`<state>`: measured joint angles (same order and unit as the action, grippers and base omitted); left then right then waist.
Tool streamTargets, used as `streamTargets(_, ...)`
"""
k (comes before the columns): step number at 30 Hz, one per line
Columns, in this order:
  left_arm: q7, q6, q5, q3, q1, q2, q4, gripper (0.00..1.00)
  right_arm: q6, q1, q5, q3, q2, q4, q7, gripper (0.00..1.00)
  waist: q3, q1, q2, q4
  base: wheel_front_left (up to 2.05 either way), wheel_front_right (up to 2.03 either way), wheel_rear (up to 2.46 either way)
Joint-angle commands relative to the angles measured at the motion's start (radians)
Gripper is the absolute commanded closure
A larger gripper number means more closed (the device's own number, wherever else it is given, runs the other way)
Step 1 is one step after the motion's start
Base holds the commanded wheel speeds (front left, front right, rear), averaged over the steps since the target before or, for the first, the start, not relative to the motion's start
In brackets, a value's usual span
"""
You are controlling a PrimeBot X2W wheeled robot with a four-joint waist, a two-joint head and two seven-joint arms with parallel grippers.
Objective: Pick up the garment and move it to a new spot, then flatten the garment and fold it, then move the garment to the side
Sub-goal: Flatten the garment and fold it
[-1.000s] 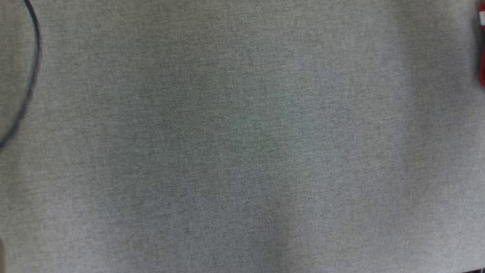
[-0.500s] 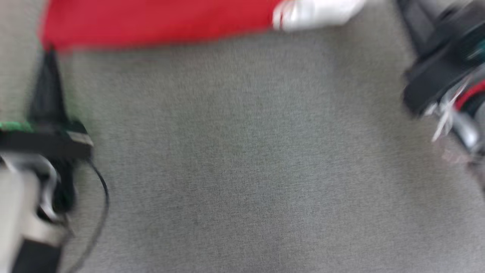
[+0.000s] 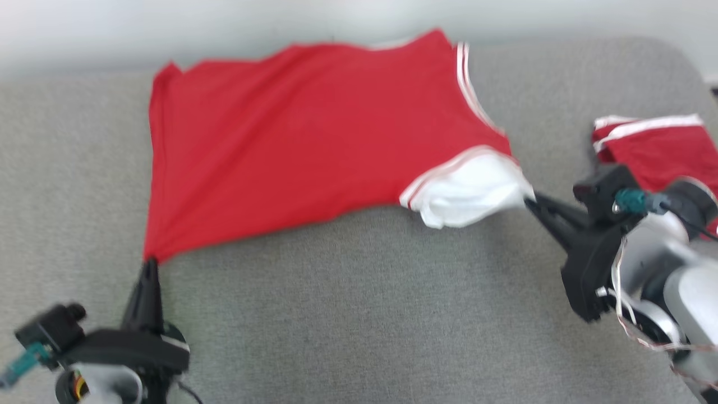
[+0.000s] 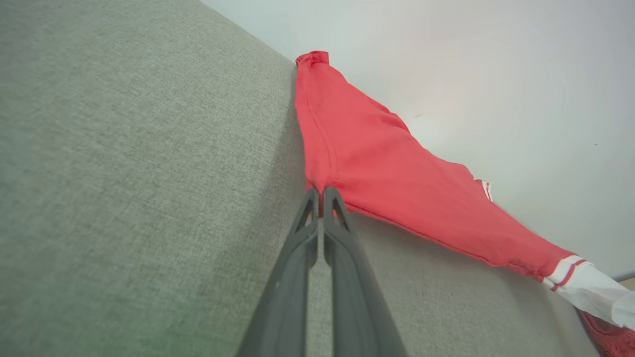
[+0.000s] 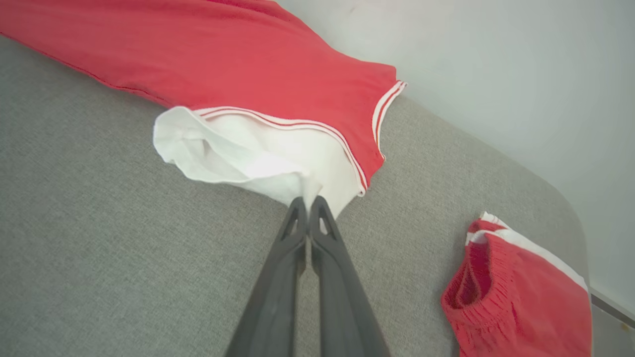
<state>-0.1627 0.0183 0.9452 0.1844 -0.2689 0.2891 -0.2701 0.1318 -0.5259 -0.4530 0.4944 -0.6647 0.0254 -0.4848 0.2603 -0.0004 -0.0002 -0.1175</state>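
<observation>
**On the grey surface, a shirt is pinched at two corners**

Across the far half of the surface the red shirt is spread, with its far edge laid against the pale wall. Its near left corner is drawn to a point and is clamped between the closed fingers of the left gripper, which is seen at the near left with its fingers pointed far. In the left wrist view the two dark fingers are pressed together on that corner, and the cloth is fanned out from the grip.

At the shirt's near right a white sleeve is seen, edged with red and white stripes. Its tip is gripped by the right gripper, whose fingers are closed on the white cloth and are pointed left. The sleeve is bunched and gapes open beside the grip. Between the two grips the near hem is stretched in a slanted line; whether it is lifted off the surface cannot be told.

Red shorts with white trim and a gathered waistband are laid at the far right of the surface, apart from the shirt and just beyond the right gripper.
</observation>
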Motion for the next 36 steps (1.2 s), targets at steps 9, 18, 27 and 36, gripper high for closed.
streamTargets(9, -0.005, 0.061, -0.055, 0.043, 0.171, 0.017, 0.038, 1.00, -0.003, 0.215, -0.094, -0.068, -0.017, 0.068, -0.182, 1.00, -0.151, 0.0004, 0.0002, 0.012, 0.00, 0.00, 0.00)
streamTargets(18, -0.020, 0.142, -0.129, 0.066, 0.275, 0.052, 0.102, 1.00, -0.003, 0.390, -0.187, -0.111, -0.013, 0.159, -0.343, 1.00, -0.167, 0.0004, 0.0002, 0.006, 0.00, 0.00, 0.00)
streamTargets(27, 0.038, 0.219, -0.275, 0.166, 0.358, 0.143, 0.092, 1.00, -0.003, 0.519, -0.272, -0.127, 0.007, 0.234, -0.486, 1.00, -0.181, 0.0004, 0.0002, 0.011, 0.00, 0.00, 0.00)
streamTargets(36, 0.073, 0.241, -0.323, 0.196, 0.355, 0.188, 0.147, 1.00, -0.003, 0.518, -0.239, -0.162, 0.029, 0.312, -0.454, 1.00, -0.185, 0.0004, 0.0002, 0.027, 0.00, 0.00, 0.00)
